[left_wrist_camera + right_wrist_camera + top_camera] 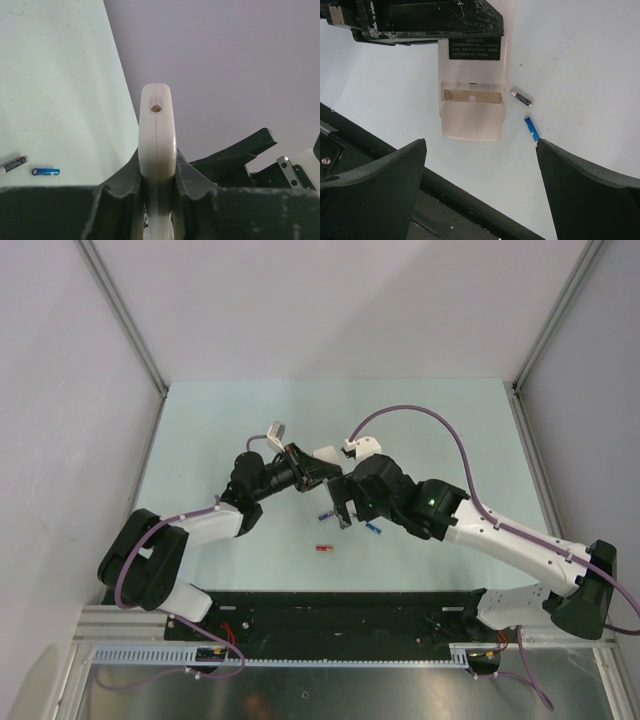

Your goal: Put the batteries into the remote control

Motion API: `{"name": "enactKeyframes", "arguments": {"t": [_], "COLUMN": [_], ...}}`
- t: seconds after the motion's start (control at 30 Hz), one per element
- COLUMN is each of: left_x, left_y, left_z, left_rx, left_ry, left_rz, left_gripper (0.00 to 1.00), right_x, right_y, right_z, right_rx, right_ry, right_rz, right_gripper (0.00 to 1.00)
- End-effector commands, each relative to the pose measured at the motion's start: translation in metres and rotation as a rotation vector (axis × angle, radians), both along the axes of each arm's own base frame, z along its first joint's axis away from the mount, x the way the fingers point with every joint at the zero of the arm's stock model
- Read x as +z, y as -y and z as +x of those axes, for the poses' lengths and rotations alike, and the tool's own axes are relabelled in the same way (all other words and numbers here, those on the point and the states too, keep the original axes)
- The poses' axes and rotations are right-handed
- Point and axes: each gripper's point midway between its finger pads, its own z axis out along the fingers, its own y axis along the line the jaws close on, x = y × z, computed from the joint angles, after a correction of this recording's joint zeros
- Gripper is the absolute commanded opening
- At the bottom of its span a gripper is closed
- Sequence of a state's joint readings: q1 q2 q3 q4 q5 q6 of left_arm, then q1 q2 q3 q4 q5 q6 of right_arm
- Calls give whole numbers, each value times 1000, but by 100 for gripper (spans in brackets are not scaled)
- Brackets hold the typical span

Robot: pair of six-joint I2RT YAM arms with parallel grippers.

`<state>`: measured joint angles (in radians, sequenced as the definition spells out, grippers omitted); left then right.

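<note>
Left claw: clamped tight on the remote control, which I see edge-on.
Right claw: spread wide, gripping nothing, facing the remote's back.
Battery bay: uncovered; I cannot tell whether a cell sits inside.
Grey-silver battery, bright blue battery: lying on the counter, at 3 o'clock of the remote.
Red battery: on the counter, at 6 o'clock of both claws.

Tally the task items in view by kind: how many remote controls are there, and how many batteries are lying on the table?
Remote control: 1
Batteries: 4
Total: 5
</note>
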<state>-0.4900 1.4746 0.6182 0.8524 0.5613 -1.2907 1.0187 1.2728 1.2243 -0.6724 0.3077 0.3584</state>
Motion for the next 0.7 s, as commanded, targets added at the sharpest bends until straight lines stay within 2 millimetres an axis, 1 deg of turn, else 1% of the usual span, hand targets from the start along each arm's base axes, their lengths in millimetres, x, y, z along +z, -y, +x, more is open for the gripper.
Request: {"name": "enactKeyframes", "arguments": {"t": [0.0,0.17,0.37,0.6,0.67], "left_x": [21,23,24,27,26], "left_y": [0,0,0,0,-1], "left_z": [-1,-3,-4,-6,-7], "left_rx": [-11,-16,-17,-21,-19], "left_ry": [72,75,77,80,79], "left_rz": [-24,-28,-30,-35,-35], "left_gripper": [0,0,0,0,0], "right_x": [16,14,9,4,4], "right_y": [-12,-21,-24,-26,-27], "right_z": [7,5,6,7,7], "right_rx": [20,47,54,65,67], "right_ry": [43,30,19,2,2], "right_rz": [28,43,44,35,34], "right_gripper": [95,88,82,67,65]}}
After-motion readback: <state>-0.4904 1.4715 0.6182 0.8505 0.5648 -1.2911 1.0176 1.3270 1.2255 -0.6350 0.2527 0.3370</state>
